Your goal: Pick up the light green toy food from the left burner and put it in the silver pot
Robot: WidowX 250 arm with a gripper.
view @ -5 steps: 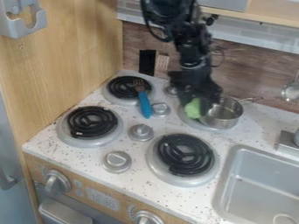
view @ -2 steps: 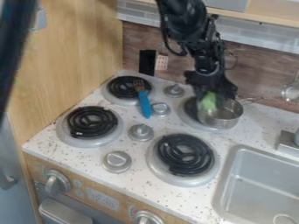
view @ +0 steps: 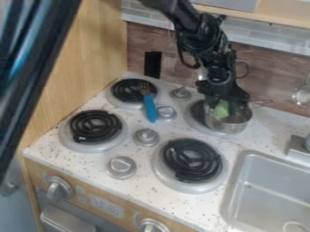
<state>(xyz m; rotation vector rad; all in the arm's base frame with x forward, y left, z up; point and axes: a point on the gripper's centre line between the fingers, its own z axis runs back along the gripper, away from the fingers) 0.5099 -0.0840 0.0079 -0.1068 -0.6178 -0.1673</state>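
From where I stand, the black gripper (view: 226, 99) hangs low at the far right of the stove, right at the mouth of a small metal pot (view: 229, 125). A soft-looking green thing (view: 221, 109) lies just under it, inside the pot's rim; whether it's pinched or loose, I can't tell. The pot sits toward the right of the back right burner (view: 196, 123), some coil showing on its left, and its handle (view: 261, 103) sticks out toward the wood-look back wall (view: 266, 74). Side to side, the rim leaves little slack around the gripper. A speckled strip of countertop (view: 247, 139) separates the pot from the sink (view: 241, 165), and the front right burner (view: 192, 159) lies nearer me. Left of the pot stand two knobs, then a blue-handled fork (view: 150, 108), its tines over the back left burner (view: 124, 102), well apart from the gripper.
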